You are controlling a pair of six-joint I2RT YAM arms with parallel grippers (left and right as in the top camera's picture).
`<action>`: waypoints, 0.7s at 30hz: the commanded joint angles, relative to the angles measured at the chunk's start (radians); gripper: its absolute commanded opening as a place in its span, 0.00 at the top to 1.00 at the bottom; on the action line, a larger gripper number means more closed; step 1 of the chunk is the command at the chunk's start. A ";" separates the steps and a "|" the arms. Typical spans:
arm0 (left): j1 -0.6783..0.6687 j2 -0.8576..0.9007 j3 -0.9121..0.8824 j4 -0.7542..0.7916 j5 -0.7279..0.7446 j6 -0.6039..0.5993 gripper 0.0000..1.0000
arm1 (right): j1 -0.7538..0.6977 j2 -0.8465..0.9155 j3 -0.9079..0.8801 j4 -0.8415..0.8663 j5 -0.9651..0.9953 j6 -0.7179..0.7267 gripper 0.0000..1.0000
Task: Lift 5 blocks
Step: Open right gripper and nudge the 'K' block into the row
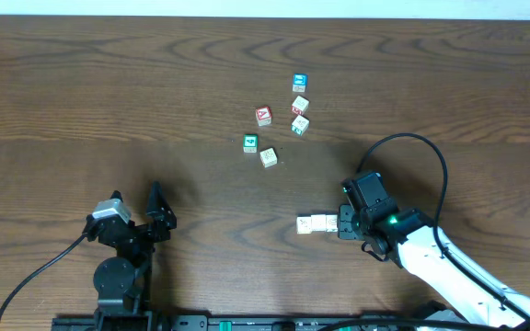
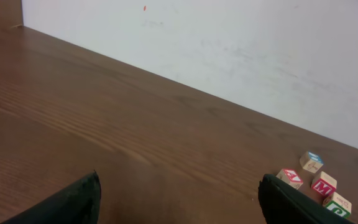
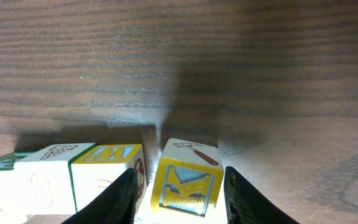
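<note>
A yellow-faced block [image 3: 185, 180] rests on the table between the fingers of my right gripper [image 3: 179, 190], with a narrow gap showing on each side, so the jaws are open around it. Left of it lie a yellow-topped block [image 3: 107, 171] and a white block [image 3: 45, 177] in a row. From overhead this row [image 1: 313, 223] lies just left of the right gripper [image 1: 346, 221]. More blocks lie scattered further back, among them cream ones [image 1: 268, 157] [image 1: 300, 104] [image 1: 299, 124]. My left gripper [image 1: 159, 216] [image 2: 182, 208] is wide open over bare table.
Red-faced [image 1: 263, 116], green-faced [image 1: 250, 143] and blue-faced [image 1: 299, 84] cubes lie among the scattered ones. The left wrist view shows red [image 2: 290, 178] and green [image 2: 337, 204] cubes at its far right. A pale wall [image 2: 229, 50] runs behind the table's far edge.
</note>
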 commanded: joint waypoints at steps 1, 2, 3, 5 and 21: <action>0.003 0.000 -0.015 -0.046 -0.016 0.006 0.19 | 0.008 -0.005 -0.004 0.002 0.022 0.005 0.59; 0.003 0.000 -0.015 -0.046 -0.016 0.006 0.19 | 0.008 -0.018 -0.003 0.002 0.022 0.005 0.60; 0.003 0.000 -0.015 -0.046 -0.016 0.006 0.19 | 0.008 -0.029 -0.001 0.001 0.022 0.005 0.60; 0.003 0.000 -0.015 -0.046 -0.016 0.006 0.19 | 0.008 -0.058 0.007 -0.004 0.022 0.005 0.59; 0.003 0.000 -0.015 -0.046 -0.016 0.006 0.18 | -0.048 -0.203 0.024 -0.191 0.127 0.125 0.99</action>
